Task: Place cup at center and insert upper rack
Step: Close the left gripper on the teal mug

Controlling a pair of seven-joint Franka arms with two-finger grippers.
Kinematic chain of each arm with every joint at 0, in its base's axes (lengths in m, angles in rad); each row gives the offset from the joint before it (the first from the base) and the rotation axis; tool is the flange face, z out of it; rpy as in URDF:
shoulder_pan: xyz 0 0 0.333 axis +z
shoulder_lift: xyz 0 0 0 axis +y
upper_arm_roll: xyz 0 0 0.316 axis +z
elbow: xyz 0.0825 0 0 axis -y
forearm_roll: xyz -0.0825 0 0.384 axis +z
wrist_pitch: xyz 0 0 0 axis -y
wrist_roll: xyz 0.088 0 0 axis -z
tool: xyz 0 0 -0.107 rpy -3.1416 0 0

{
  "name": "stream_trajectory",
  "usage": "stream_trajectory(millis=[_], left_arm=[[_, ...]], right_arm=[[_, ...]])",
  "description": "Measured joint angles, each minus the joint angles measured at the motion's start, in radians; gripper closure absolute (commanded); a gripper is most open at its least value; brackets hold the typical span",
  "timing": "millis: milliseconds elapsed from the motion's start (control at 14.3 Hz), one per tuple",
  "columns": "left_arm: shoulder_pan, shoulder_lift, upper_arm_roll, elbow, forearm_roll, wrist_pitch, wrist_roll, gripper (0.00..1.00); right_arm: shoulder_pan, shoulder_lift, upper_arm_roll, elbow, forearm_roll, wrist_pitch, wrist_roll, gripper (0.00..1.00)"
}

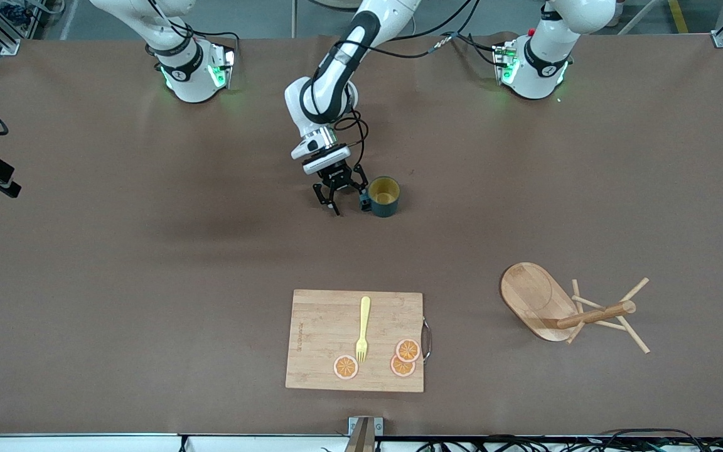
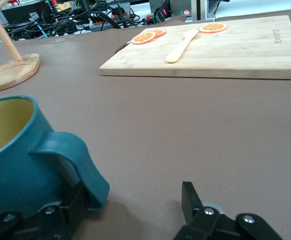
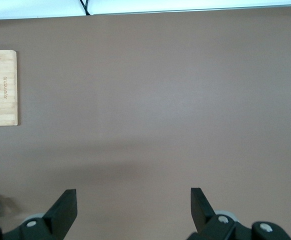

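Observation:
The cup (image 1: 384, 196), dark teal with a yellow inside, stands upright on the brown table near its middle. My left gripper (image 1: 344, 199) is low beside it, on the side toward the right arm's end. In the left wrist view the gripper (image 2: 134, 195) is open, and the cup's handle (image 2: 70, 160) sits just inside one finger, with a wide gap to the other. The upper rack (image 1: 543, 301), a wooden mug tree, stands upright on its base toward the left arm's end, nearer to the front camera. My right gripper (image 3: 133, 200) is open over bare table and holds nothing.
A wooden cutting board (image 1: 324, 326) lies nearer to the front camera than the cup, with a yellow fork (image 1: 363, 326) and three orange slices (image 1: 346, 366) on it. Cables and a metal bracket (image 1: 364, 430) run along the table's front edge.

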Motion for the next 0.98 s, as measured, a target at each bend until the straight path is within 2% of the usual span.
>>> stream_trajectory(millis=[210,560,980], left_arm=[[0.007,0.000,0.000,0.000,0.000,0.009,-0.001,0.34],[0.012,0.000,0.001,0.000,0.002,0.010,-0.015,0.36],[0.022,0.000,0.002,0.000,0.002,0.010,-0.030,0.62]], right_arm=[[0.000,0.000,0.000,0.000,0.000,0.000,0.000,0.00],[0.000,0.000,0.000,0.000,0.000,0.000,0.000,0.00],[0.000,0.000,0.000,0.000,0.000,0.000,0.000,0.00]])
